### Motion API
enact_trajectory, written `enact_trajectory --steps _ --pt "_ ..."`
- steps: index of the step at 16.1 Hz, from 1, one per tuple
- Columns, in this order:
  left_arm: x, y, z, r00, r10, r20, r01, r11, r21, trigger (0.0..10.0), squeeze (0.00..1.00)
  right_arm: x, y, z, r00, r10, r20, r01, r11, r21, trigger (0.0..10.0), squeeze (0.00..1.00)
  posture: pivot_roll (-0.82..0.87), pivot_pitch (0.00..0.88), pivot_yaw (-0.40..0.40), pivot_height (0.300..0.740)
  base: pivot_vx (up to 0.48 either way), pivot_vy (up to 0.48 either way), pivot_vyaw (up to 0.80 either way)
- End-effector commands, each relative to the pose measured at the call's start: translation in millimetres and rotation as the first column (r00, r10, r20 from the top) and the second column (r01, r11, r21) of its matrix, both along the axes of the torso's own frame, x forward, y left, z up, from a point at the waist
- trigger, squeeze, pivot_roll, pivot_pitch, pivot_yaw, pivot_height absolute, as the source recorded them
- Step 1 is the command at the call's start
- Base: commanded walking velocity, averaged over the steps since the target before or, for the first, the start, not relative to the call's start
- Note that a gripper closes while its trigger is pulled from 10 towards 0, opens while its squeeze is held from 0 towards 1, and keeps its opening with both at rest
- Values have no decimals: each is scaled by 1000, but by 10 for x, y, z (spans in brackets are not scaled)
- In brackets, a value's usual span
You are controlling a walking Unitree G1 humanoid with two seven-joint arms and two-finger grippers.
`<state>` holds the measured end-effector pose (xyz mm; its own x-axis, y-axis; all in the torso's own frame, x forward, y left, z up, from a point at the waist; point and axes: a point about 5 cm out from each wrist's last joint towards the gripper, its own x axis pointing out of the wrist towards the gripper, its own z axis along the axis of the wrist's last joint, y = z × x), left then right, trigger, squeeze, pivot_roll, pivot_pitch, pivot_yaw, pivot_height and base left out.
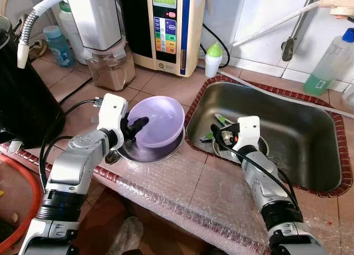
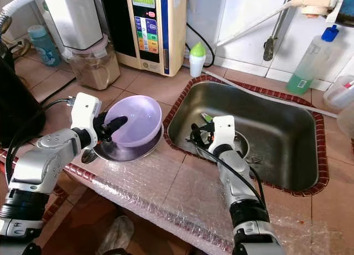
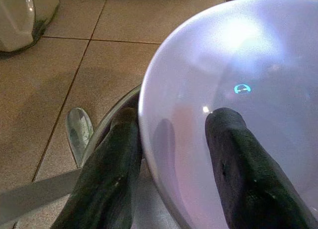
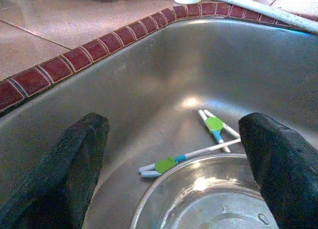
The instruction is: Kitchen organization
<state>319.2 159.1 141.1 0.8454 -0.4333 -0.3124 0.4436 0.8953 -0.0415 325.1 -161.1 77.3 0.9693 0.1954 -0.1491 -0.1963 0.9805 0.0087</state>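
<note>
Tiled in reddish brown, the bench (image 1: 166, 83) carries a lilac bowl (image 1: 157, 119) resting in a shallow metal dish (image 1: 146, 152) just beside the steel sink (image 1: 298, 139). The left claw (image 1: 134, 126) straddles the bowl's near rim, one finger (image 3: 248, 174) inside and one outside. The right claw (image 1: 217, 134) hangs spread wide and empty inside the sink, above a metal bowl (image 4: 208, 199) and two pairs of green-and-white tongs (image 4: 214, 124).

— What are you working with?
— A lavender plastic bowl (image 1: 157, 120), upright, nested in a shallow steel dish (image 1: 148, 152) on the tiled counter beside the sink.
— And in the sink?
— Two green-hinged white training chopsticks (image 4: 191, 147) beside a round steel bowl (image 4: 208, 201).
</note>
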Motion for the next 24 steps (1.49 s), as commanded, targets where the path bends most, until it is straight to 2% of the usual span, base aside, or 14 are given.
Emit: enact_trajectory --steps 1,4,8,12,14,17,18,19,22,24 --pt "9 27 3 1000 17 1 -17 1000 9 0 0 13 7 104 998 14 55 -15 1000 17 10000 0 9 0 29 740 0 0 0" --pt "20 34 0 999 33 5 -33 999 5 0 0 26 -15 152 997 11 81 -13 1000 16 10000 0 6 0 27 740 0 0 0" --pt "51 69 12 997 73 22 -73 997 -3 0 0 22 56 295 984 68 165 -77 996 52 10000 0 4 0 25 740 0 0 0" --pt "94 106 54 992 114 55 -114 993 -6 0 0 45 33 417 975 58 216 -76 994 80 10000 0 -2 0 27 740 0 0 0" --pt "141 120 153 980 155 126 -154 988 -20 0 0 73 35 570 965 37 261 -79 985 153 10000 0 -3 0 28 740 0 0 0" --pt "158 86 179 976 149 159 -151 989 -4 0 0 103 152 742 957 86 278 -159 955 251 10000 0 -5 0 31 740 0 0 0" --pt "170 50 211 971 144 189 -146 989 -5 0 0 100 261 829 948 153 280 -234 931 282 10000 0 -5 0 31 740 0 0 0" --pt "173 30 234 968 140 207 -140 990 -11 0 0 96 296 850 944 172 281 -254 924 287 10000 0 -5 0 31 740 0 0 0" --pt "181 -29 316 957 123 262 -121 992 -25 0 0 81 385 799 951 211 226 -278 903 329 10000 0 -5 0 28 740 0 0 0" --pt "177 -46 340 951 109 288 -110 994 -16 0 0 43 481 692 948 275 159 -312 902 300 10000 0 -5 0 28 740 0 0 0"
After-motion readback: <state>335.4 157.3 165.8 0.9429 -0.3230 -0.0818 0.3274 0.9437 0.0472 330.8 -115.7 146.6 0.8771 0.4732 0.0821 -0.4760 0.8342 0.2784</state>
